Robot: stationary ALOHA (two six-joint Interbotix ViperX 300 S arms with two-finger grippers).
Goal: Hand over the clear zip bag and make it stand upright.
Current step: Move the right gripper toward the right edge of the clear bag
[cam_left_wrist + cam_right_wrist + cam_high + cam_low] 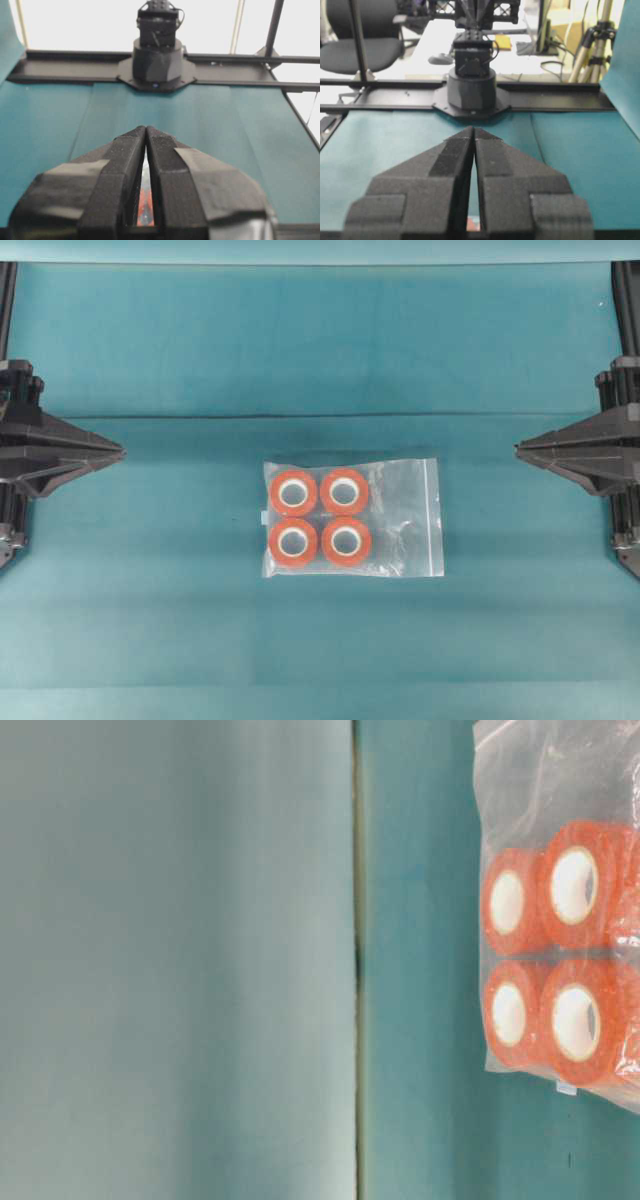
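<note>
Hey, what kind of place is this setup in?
Likely a robotics lab: two arms face each other over a teal table, with an office chair and tripod behind.

One clear zip bag on teal table, centre of scene. Four orange rolls inside bag, two-by-two block, toward bag's left side; each with white core. One zip strip, along bag's right edge. Two grippers: left gripper at left edge, right gripper at right edge. Small white tab on bag's left edge, probably one; too small to be sure.
</note>
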